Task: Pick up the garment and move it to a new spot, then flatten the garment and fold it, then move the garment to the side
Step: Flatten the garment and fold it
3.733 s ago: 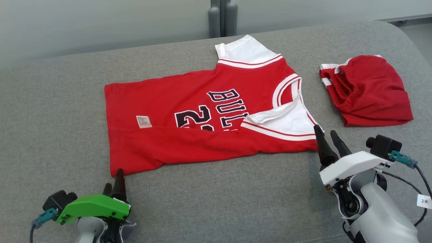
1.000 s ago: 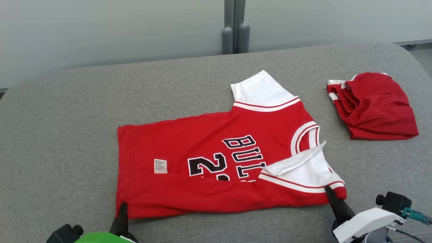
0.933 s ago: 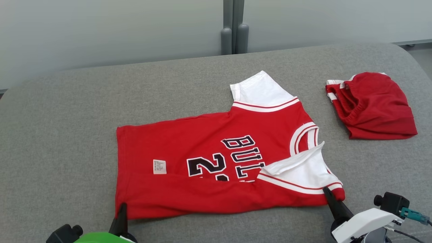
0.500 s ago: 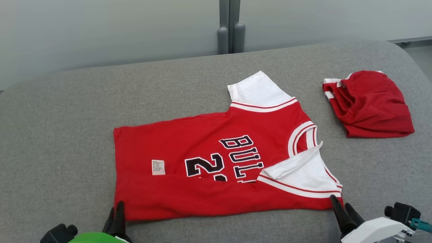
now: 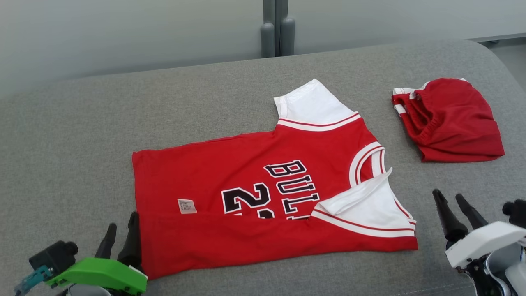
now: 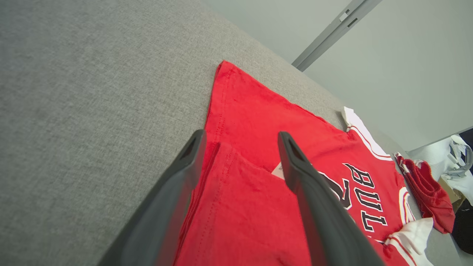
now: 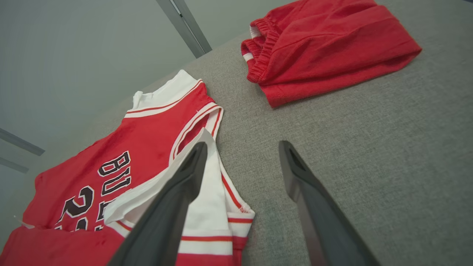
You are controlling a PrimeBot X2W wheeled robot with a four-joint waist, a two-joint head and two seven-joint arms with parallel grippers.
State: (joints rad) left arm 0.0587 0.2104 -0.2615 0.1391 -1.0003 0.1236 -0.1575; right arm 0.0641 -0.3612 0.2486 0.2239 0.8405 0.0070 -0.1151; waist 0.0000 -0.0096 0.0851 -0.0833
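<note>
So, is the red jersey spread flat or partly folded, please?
Partly folded: the jersey has its near edge turned over the number, and its near sleeve lies across the chest.

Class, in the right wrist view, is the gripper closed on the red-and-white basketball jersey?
No: the right gripper stands open, its fingers wide apart, and the jersey lies free on the grey fabric surface.

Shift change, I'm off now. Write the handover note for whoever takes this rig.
Left tool: open, at the near left corner of the jersey, holding nothing.
Right tool: open, over bare grey cushion right of the jersey, holding nothing.
Jersey: partly folded mid-cushion, collar to the right. The red shorts lie apart at far right.
Done: near edge and near sleeve folded over the front.
Left: fold the far side, probably fold again, then move it aside.
</note>
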